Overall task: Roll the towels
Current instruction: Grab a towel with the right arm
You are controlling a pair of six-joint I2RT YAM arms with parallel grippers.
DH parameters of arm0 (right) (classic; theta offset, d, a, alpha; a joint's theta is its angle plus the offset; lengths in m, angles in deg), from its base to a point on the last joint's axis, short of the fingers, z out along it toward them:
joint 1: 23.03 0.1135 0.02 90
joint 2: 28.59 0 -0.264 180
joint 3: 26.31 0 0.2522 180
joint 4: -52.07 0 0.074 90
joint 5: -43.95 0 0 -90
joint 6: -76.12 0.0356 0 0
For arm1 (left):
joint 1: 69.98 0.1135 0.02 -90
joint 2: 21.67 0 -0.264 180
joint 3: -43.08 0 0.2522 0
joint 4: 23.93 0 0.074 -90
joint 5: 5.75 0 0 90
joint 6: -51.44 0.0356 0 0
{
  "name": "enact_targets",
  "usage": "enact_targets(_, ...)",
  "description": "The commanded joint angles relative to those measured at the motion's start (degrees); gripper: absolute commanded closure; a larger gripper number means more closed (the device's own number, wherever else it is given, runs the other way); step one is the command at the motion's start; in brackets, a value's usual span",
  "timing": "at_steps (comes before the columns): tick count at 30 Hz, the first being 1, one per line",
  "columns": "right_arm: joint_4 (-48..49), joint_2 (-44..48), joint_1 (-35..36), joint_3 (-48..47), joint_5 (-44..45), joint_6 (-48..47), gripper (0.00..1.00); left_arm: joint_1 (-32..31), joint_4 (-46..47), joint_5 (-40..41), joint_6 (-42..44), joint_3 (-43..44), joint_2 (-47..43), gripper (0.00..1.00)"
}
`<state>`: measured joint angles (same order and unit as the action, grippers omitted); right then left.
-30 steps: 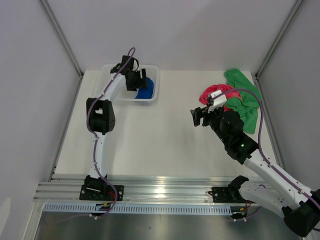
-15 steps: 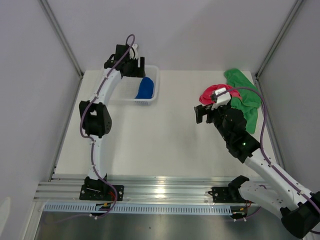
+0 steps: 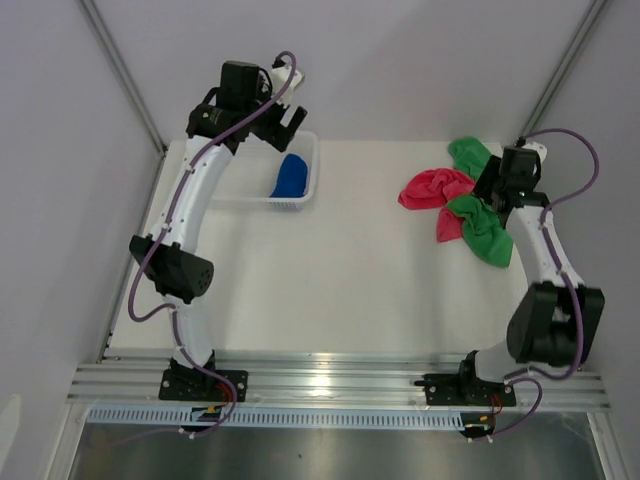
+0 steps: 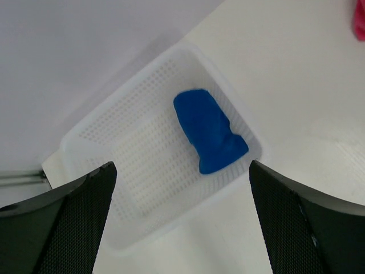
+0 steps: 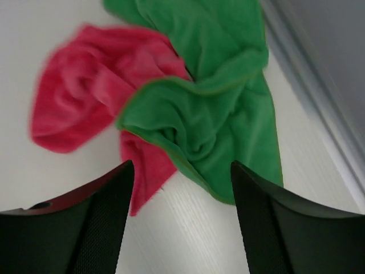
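Checking in after the first drop-off: my left gripper (image 4: 182, 228) has let go of the blue towel (image 4: 210, 130) and pulled up out of the basket (image 4: 142, 165). A second ago it was down inside, right at the towel. Now it hangs high over the basket with its fingers spread wide and nothing between them. The blue towel lies as a stubby roll at the basket's right end in the top view, so I'd call 1 of 3 done.

The bigger change is on the other side. My right gripper (image 5: 181, 166) was parked out over the middle of the table (image 3: 330, 260) and has swung off to the far right. It now sits over the 2 leftover towels, fingers apart, holding nothing. The green towel (image 5: 211, 114) is a crumpled heap lying partly over the pink towel (image 5: 80, 108), which pokes out from under it toward the table's middle. They're touching, and neither is rolled.

My guess for next is to peel the green off the pink and flatten it before rolling. Grabbing at the overlap could drag both along, so I'd go for a green edge well off the pink.
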<state>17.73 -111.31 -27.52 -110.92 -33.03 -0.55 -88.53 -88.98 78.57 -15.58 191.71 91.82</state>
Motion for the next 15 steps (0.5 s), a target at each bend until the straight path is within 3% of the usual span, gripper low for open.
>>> enact_targets(1,-9.5,-8.9,-1.6,-3.0,-1.2,4.7,0.27,0.1,-7.2,4.8,1.5,-5.4,-2.4,0.00)
enact_targets(4,-8.7,-14.1,-2.0,-5.3,-1.8,4.1,0.29,0.0,-9.5,0.2,2.9,-10.9,-5.9,0.03)
enact_targets(8,-8.4,-16.3,-2.0,-4.1,-1.3,0.7,0.35,-0.5,-9.6,-6.3,7.1,-28.2,-10.3,0.36)
enact_targets(9,-8.3,-16.6,-2.2,-3.5,-1.5,-0.6,0.34,-0.8,-9.2,-7.8,8.5,-30.0,-10.7,0.39)
enact_targets(12,-6.4,-17.2,-2.4,-0.3,-3.1,-2.2,0.34,-1.8,-4.9,-7.1,8.1,-38.9,-10.5,0.42)
enact_targets(15,-4.6,-18.2,-2.3,0.7,-4.2,-4.0,0.34,-1.8,-1.6,-6.3,5.0,-41.0,-10.0,0.42)
